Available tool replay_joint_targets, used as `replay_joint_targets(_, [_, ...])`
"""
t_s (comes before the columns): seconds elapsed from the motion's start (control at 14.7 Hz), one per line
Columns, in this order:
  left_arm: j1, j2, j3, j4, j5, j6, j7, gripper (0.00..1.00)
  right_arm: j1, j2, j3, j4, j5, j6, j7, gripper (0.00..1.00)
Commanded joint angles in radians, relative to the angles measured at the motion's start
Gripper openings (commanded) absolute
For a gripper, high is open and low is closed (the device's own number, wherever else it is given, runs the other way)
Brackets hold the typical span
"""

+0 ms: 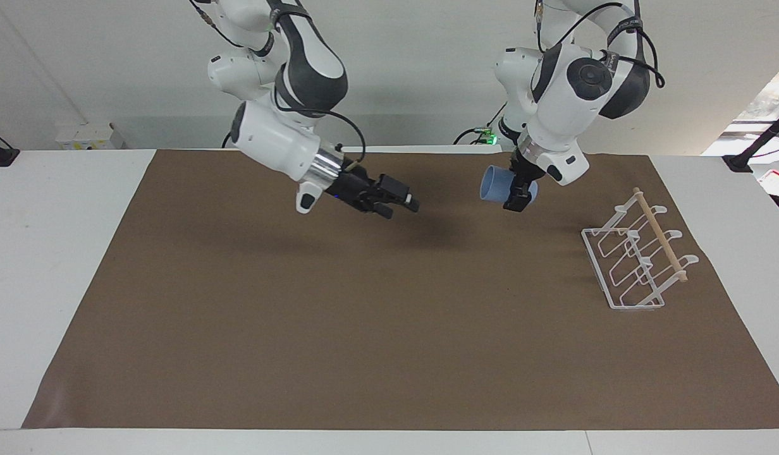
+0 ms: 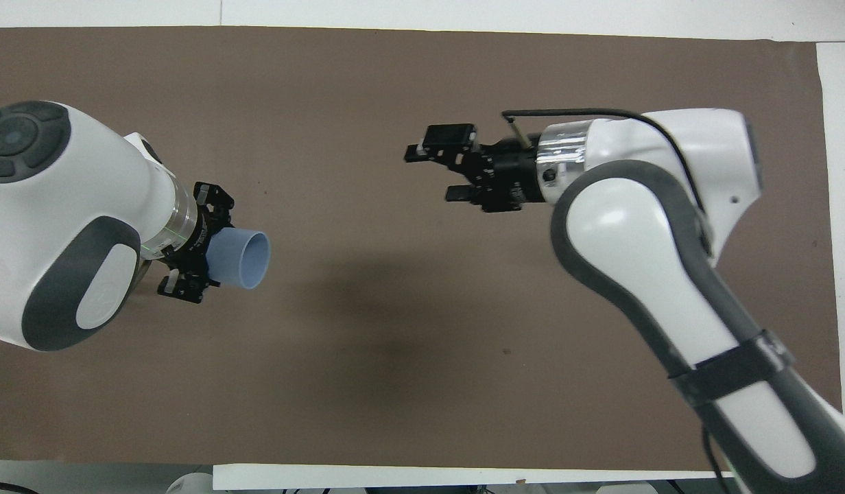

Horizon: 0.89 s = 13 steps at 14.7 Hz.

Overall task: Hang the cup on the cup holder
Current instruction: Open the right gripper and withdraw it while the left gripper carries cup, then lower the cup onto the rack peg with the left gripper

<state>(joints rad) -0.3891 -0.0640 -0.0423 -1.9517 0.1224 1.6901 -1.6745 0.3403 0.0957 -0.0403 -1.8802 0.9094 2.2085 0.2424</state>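
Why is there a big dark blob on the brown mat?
In the overhead view it is a soft shadow cast on the brown mat by the arms; in the facing view it shows fainter, with thin shadows beside the cup holder.

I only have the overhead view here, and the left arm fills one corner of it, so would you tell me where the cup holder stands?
Observer: The cup holder rests on its base on the brown mat, at the left arm's end of the table, apart from both arms.
Operator: Is anything hanging on it?
Observer: No, all its prongs are bare.
Operator: Is the cup clear of the table?
Observer: Yes, the left gripper holds the cup by its base, up in the air over the mat and not yet over the holder.
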Motion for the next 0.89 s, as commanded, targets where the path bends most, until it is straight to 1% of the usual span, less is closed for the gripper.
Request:
replay_joint_targets(0.0, [-0.048, 0.061, 0.004, 0.054, 0.317, -0.113, -0.001, 0.00, -0.090, -0.039, 0.013, -0.002, -0.247, -0.038, -0.011, 1.00])
replay_joint_targets(0.07, [-0.056, 0.106, 0.004, 0.059, 0.421, -0.127, -0.002, 0.00, -0.113, -0.039, 0.010, 0.013, -0.347, -0.073, -0.021, 1.00])
replay_joint_targets(0.14, [-0.072, 0.168, 0.004, 0.066, 0.551, -0.157, -0.007, 0.00, -0.144, -0.042, 0.011, 0.054, -0.453, -0.120, -0.023, 1.00])
replay_joint_targets(0.2, [-0.089, 0.234, 0.005, 0.086, 0.692, -0.174, -0.067, 0.00, -0.173, -0.042, 0.011, 0.096, -0.559, -0.198, -0.025, 1.00])
replay_joint_targets(0.27, [-0.086, 0.287, 0.005, 0.144, 0.794, -0.179, -0.152, 0.00, -0.199, -0.040, 0.011, 0.151, -0.658, -0.293, -0.025, 1.00])
replay_joint_targets(0.34, [-0.088, 0.343, 0.012, 0.198, 0.878, -0.208, -0.184, 0.00, -0.219, -0.040, 0.011, 0.206, -0.763, -0.409, -0.028, 1.00])
replay_joint_targets(0.41, [-0.088, 0.415, 0.015, 0.235, 0.983, -0.255, -0.217, 0.00, -0.233, -0.045, 0.011, 0.252, -0.840, -0.509, -0.043, 1.00])
replay_joint_targets(0.48, [-0.080, 0.462, 0.015, 0.270, 1.088, -0.288, -0.284, 0.00, -0.244, -0.054, 0.011, 0.295, -0.889, -0.605, -0.072, 1.00])
replay_joint_targets(0.55, [-0.076, 0.484, 0.016, 0.281, 1.158, -0.320, -0.310, 0.00, -0.253, -0.063, 0.010, 0.332, -0.923, -0.671, -0.110, 1.00])
replay_joint_targets(0.68, [-0.056, 0.503, 0.022, 0.274, 1.261, -0.355, -0.332, 0.00, -0.282, -0.089, 0.008, 0.381, -0.972, -0.807, -0.216, 1.00])
replay_joint_targets(0.75, [-0.047, 0.525, 0.022, 0.269, 1.317, -0.381, -0.362, 0.00, -0.285, -0.109, 0.008, 0.388, -1.003, -0.855, -0.238, 1.00])
replay_joint_targets(0.82, [-0.025, 0.539, 0.022, 0.258, 1.359, -0.403, -0.391, 0.00, -0.293, -0.117, 0.007, 0.379, -1.023, -0.869, -0.247, 1.00])
